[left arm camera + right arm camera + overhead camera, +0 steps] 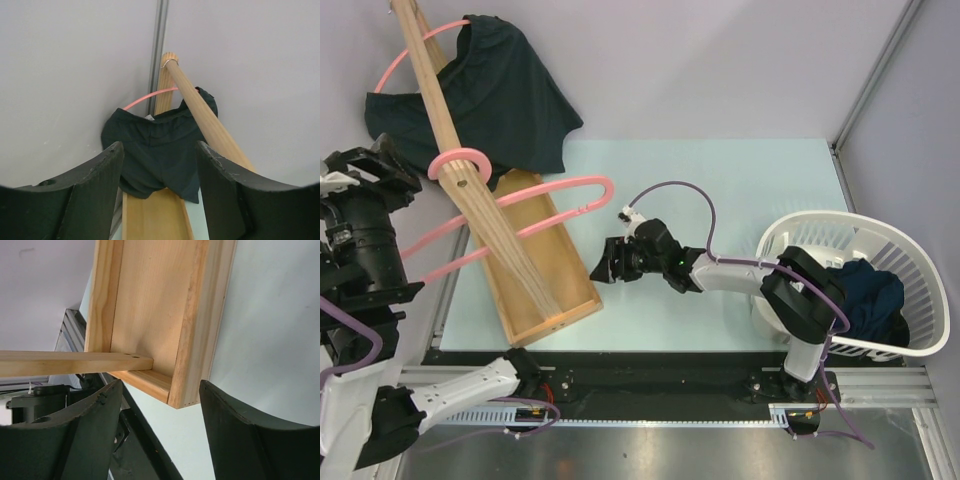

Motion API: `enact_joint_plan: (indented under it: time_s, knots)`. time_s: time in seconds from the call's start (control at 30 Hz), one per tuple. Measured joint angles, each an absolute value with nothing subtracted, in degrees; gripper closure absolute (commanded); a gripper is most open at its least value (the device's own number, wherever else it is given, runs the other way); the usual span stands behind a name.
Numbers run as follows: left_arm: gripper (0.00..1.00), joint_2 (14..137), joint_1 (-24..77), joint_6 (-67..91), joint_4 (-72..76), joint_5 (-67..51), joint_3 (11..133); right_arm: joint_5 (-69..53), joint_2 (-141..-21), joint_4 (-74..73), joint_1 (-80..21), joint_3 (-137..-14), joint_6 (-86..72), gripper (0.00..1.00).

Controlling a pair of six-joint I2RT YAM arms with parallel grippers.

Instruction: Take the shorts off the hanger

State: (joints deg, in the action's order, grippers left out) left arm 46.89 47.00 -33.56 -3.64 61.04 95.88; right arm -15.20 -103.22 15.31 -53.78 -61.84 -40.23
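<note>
We find the blackish dark-green cloth shorts (485,95) draped over the pink looped hanger (150,95) on the slanted wooden rack (433,90), far left corner. The navy blue cloth shorts (870,298) lie in the white plastic basket (918,285) at the right of the pale bench (720,180). The left jaws and the right jaws both gape open, empty.

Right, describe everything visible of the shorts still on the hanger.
The shorts are soft, blackish dark green cloth, limp and creased. They hang from a pink hanger on the slanted wooden rod, at the rack's far end near the wall corner. The waistband is up and both legs droop toward the wooden tray below. The rod crosses one side of them. The open left gripper faces them without touching.
</note>
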Motion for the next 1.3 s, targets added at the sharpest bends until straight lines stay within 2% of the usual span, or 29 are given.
enact_joint_plan:
  time_s: [0.3, 0.37, 0.5, 0.73, 0.9, 1.13, 1.3]
  knots:
    - [0.29, 47.46, 43.31, -34.61, -5.37, 64.07, 94.91, -16.99, -102.8, 15.31, -53.78, -61.82, -40.01, 0.32]
    - [0.26, 48.34, 38.15, -31.29, -10.13, 62.85, 95.39, -17.15, -102.78, 15.2, -53.78, -61.69, -39.81, 0.32]
    - [0.26, 51.9, 22.24, -21.63, -20.53, 56.64, 97.38, -17.63, -102.61, 15.22, -53.74, -60.86, -39.55, 0.31]
    - [0.23, 52.6, 6.22, -9.78, -30.15, 47.62, 94.21, -19.31, -102.39, 14.79, -53.19, -59.79, -38.94, 0.31]
    - [0.22, 53.84, -6.94, -1.06, -35.9, 37.58, 95.74, -21.82, -102.39, 14.66, -52.25, -59.77, -38.89, 0.31]
    - [0.2, 60.82, -27.4, 13.04, -40.03, 15.81, 102.39, -24.53, -102.39, 13.76, -51.29, -59.68, -37.74, 0.31]
    - [0.26, 67.57, -34.72, 22.87, -36.86, 2.26, 102.8, -27.24, -102.37, 13.82, -51.29, -59.0, -37.76, 0.3]
